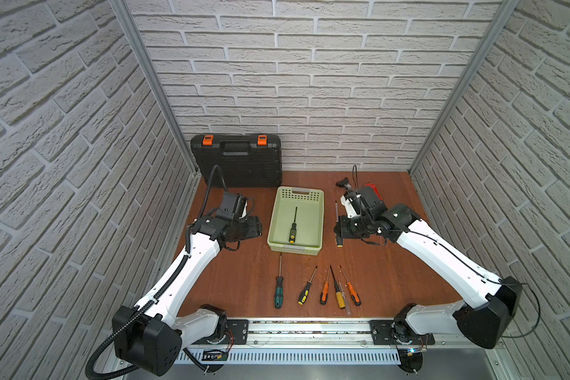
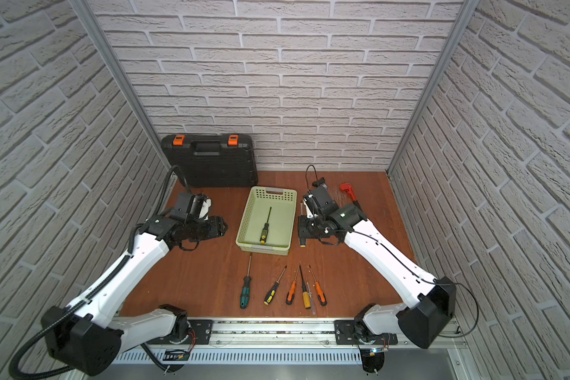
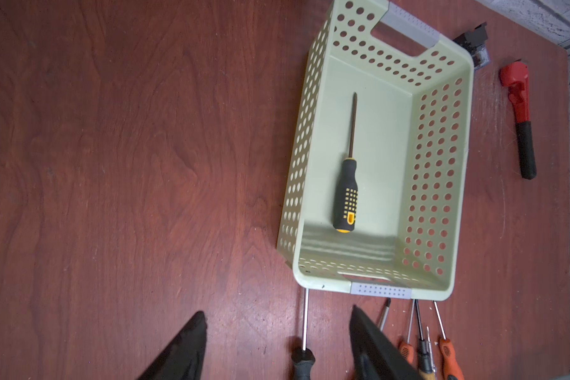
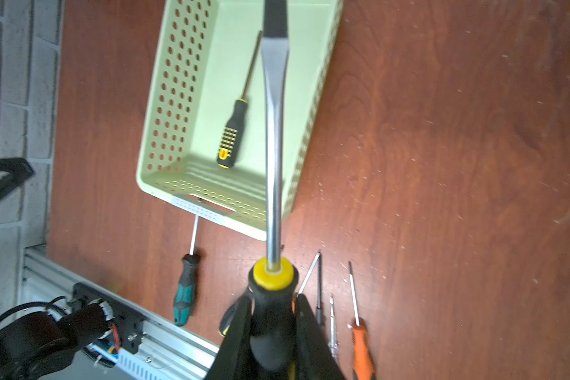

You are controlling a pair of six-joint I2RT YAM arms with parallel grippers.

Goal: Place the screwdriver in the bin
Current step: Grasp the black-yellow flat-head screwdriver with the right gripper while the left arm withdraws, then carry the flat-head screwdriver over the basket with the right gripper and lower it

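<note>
Right arm: we find it reaching in from the near right, wrist bent, with the right gripper [image 1: 340,232] just right of the bin [image 1: 297,196]. Its fingers [image 4: 241,329] pinch the black handle of the screwdriver [image 4: 273,197]. The flat blade points away toward the far wall. It is clear of the table [image 1: 375,279].

Left arm: it extends from the near left. The left gripper [image 3: 277,312] is left of the bin, fingers spread and holding nothing.

Surroundings: a second screwdriver [image 1: 293,230], black and yellow, lies inside the bin. A row of screwdrivers [image 1: 323,291] lies on the table near the bin's near end. A black toolcase [image 1: 237,161] leans against the far wall, and a red wrench [image 2: 349,192] lies at far right.
</note>
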